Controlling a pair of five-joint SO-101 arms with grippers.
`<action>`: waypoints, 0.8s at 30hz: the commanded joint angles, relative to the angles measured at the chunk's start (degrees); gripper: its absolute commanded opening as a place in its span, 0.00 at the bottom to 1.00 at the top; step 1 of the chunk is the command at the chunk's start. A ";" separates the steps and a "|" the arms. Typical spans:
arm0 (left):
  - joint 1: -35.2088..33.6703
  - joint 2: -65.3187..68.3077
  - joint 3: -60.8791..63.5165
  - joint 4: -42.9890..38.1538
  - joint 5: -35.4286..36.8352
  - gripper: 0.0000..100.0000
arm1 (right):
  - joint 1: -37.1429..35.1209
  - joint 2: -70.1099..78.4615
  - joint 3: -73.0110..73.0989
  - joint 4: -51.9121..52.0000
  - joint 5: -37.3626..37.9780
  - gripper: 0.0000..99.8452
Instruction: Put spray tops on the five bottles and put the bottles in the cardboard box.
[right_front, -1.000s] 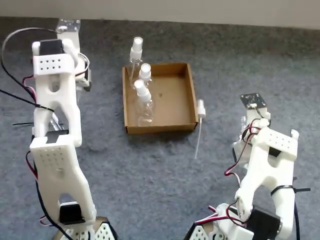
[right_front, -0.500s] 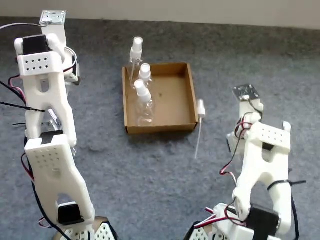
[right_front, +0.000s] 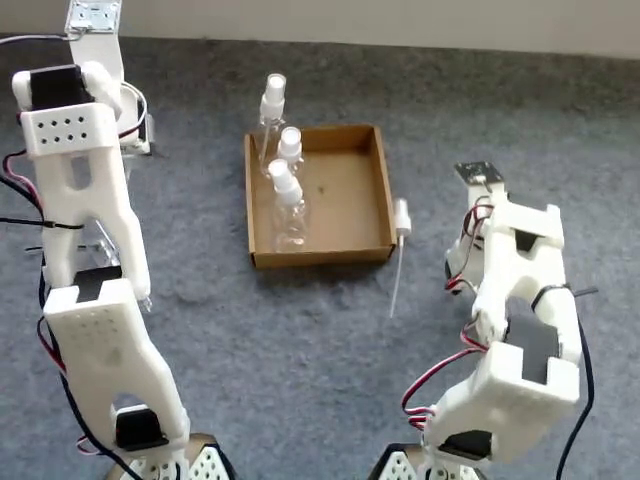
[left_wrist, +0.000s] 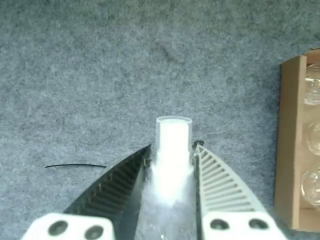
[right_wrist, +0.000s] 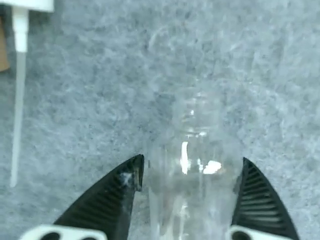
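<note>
The cardboard box (right_front: 360, 190) lies open in the middle of the grey carpet. Two capped bottles (right_front: 288, 205) are inside it, and a third capped bottle (right_front: 272, 100) stands at its far left corner. A loose spray top (right_front: 401, 216) with a long tube lies just right of the box. My left gripper (left_wrist: 172, 147) is shut on a white spray top (left_wrist: 173, 135) and sits at the far left (right_front: 135, 140). My right gripper (right_wrist: 189, 167) is closing around a clear uncapped bottle (right_wrist: 192, 150), right of the loose top (right_front: 462, 262).
The box's wall (left_wrist: 290, 140) edges the left wrist view, with bottles (left_wrist: 312, 135) behind it. A thin black wire (left_wrist: 75, 166) lies on the carpet near the left gripper. The loose top's tube (right_wrist: 17, 100) runs beside the right gripper. Bare carpet lies in front of the box.
The left arm swung farther toward the back left corner. The right arm came down and shifted left toward the box.
</note>
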 joint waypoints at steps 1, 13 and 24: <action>-0.40 -3.74 -2.15 0.26 -0.70 0.08 | -0.66 1.10 -5.14 -0.92 -0.53 0.22; -0.48 -15.34 -0.22 0.62 -0.53 0.08 | -0.57 -4.97 -15.43 10.42 -0.53 0.00; 6.55 -43.56 24.22 0.35 -0.70 0.08 | -11.65 -44.26 -5.67 14.46 -11.43 0.00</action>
